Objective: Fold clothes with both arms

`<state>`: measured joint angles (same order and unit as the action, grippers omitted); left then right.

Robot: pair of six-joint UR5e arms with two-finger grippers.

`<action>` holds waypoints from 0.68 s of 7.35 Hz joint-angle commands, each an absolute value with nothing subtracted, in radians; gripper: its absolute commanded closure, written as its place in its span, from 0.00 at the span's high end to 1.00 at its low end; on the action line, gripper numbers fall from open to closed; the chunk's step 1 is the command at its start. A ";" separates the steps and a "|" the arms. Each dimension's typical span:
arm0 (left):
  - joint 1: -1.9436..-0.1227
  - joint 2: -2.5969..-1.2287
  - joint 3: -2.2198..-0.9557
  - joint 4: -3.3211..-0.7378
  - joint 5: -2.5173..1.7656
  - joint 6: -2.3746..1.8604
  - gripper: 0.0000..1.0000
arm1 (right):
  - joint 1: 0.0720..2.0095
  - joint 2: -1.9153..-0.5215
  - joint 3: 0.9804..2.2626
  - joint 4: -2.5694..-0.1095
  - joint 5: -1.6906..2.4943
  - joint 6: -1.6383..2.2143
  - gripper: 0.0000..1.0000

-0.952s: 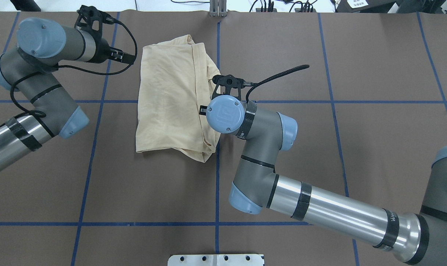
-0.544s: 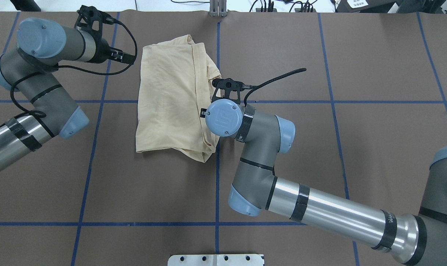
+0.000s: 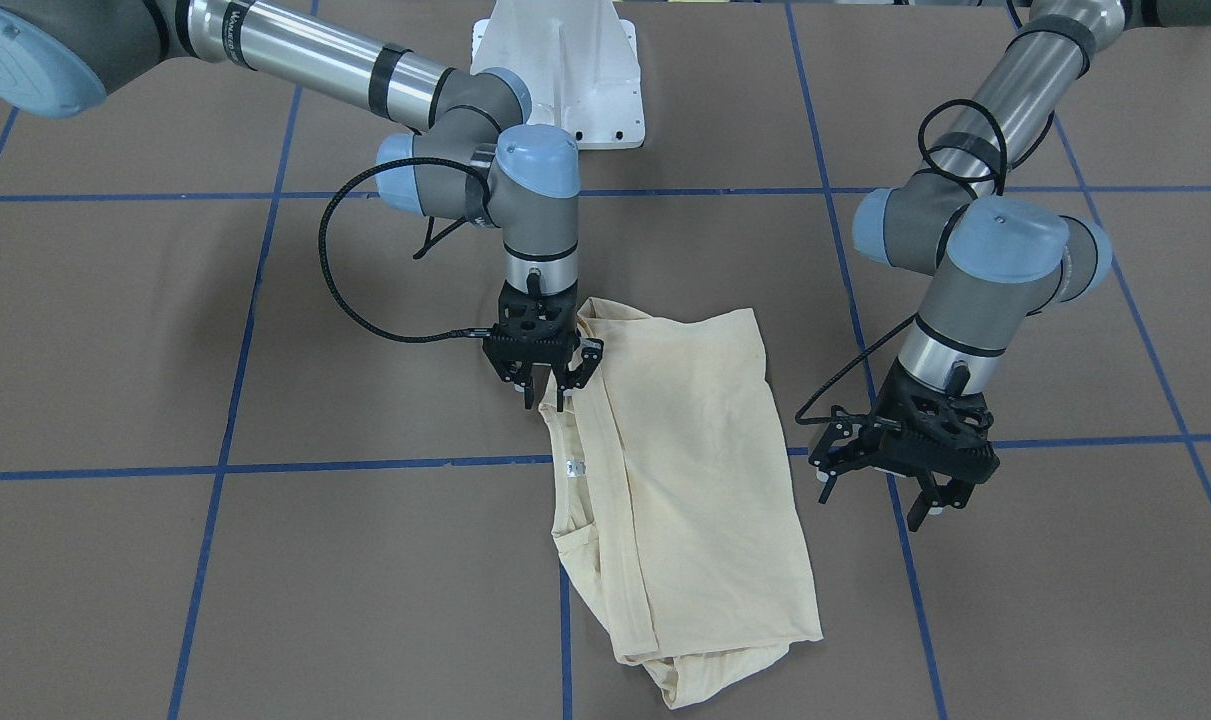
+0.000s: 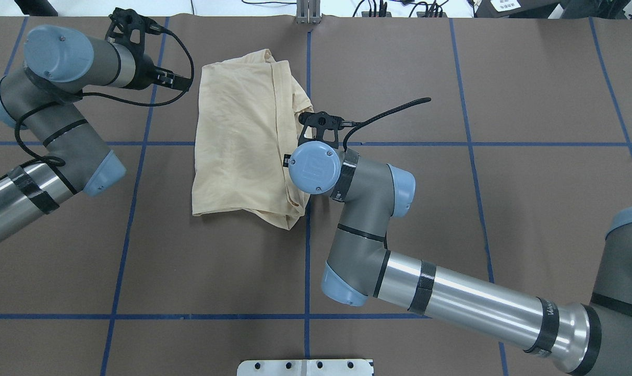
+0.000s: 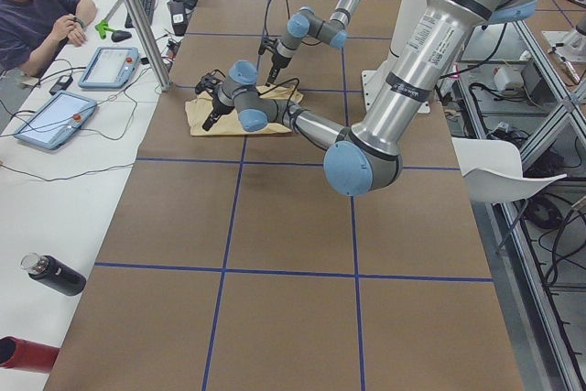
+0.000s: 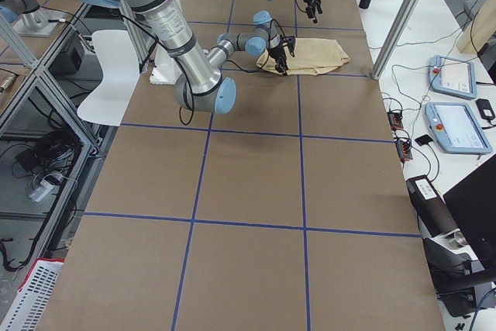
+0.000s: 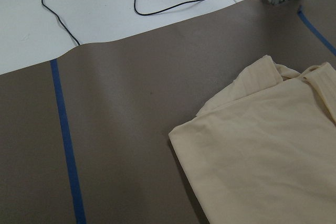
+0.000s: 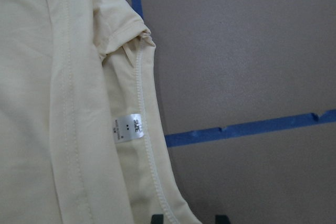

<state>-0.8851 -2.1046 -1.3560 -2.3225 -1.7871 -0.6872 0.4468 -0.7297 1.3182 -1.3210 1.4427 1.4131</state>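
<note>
The pale cream-yellow shirt (image 4: 242, 136) lies folded on the brown table, left of centre; no print shows. It also shows in the front-facing view (image 3: 685, 470). Its white neck tag (image 8: 128, 128) sits by the ribbed collar edge. My right gripper (image 3: 547, 395) is open and low over the shirt's collar-side edge. Its two fingertips (image 8: 157, 219) stand apart on either side of that edge. My left gripper (image 3: 880, 500) is open and empty, hovering beside the shirt's opposite edge near a far corner (image 7: 181, 135), not touching it.
Blue tape lines (image 4: 308, 219) cross the brown table cover. The white pedestal base (image 3: 560, 70) is at the robot's side. A metal post (image 4: 308, 13) stands at the far edge. An operator (image 5: 37, 6) sits beyond the table with tablets (image 5: 55, 116) and cables.
My right arm's wrist has moved slightly down over the shirt's edge. The left arm and the shirt have not moved.
</note>
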 commanded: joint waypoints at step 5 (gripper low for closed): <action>-0.885 -2.105 -1.356 -2.322 -1.787 -0.687 1.00 | 0.433 -0.720 1.302 -1.324 1.428 1.414 0.00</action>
<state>-0.8851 -2.1046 -1.3561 -2.3224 -1.7871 -0.6872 0.4334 -0.7250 1.3040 -1.3226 1.4286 1.4160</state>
